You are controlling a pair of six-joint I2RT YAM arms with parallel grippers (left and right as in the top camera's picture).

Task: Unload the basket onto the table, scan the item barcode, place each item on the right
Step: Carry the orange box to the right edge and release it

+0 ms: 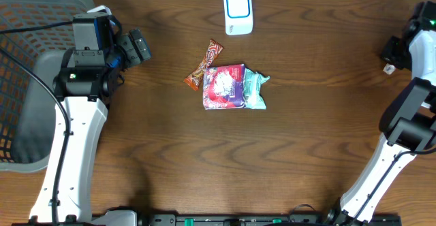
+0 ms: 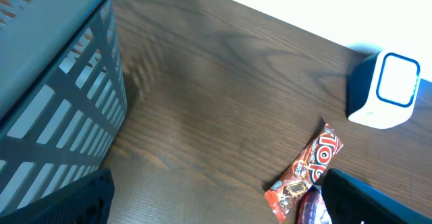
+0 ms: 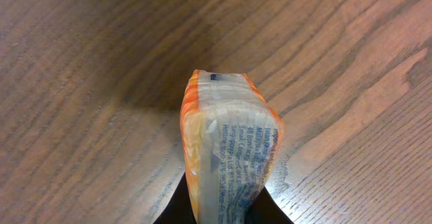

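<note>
- Pinching an orange-edged packet in the right gripper, jaws pressed almost together on its lower end, crimped seam with the fine print turned up toward the wrist camera.
- Hanging over bare wood at the far right of the table, well apart from the scanner sitting at the back edge.
- Probably grabbed by one narrow end on purpose, leaving the broad faces free to show to the scanner window. Can't spot an actual barcode from here though, only small text.
- Over on the left gripper: spread wide, holding nothing, parked by the basket and aimed roughly toward the scanner. Guessing parked there just to keep clear.
- Piled loosely mid-table: candy bar, red packet, teal packet, the last two touching, the bar just beside them. Presumably waiting their turn.
- Not scanned yet by the look of it. Next up, most likely: opening the right gripper to set the packet down here at the far right.
- Worth watching for slippage with such a thin pinch on crinkly film.
</note>
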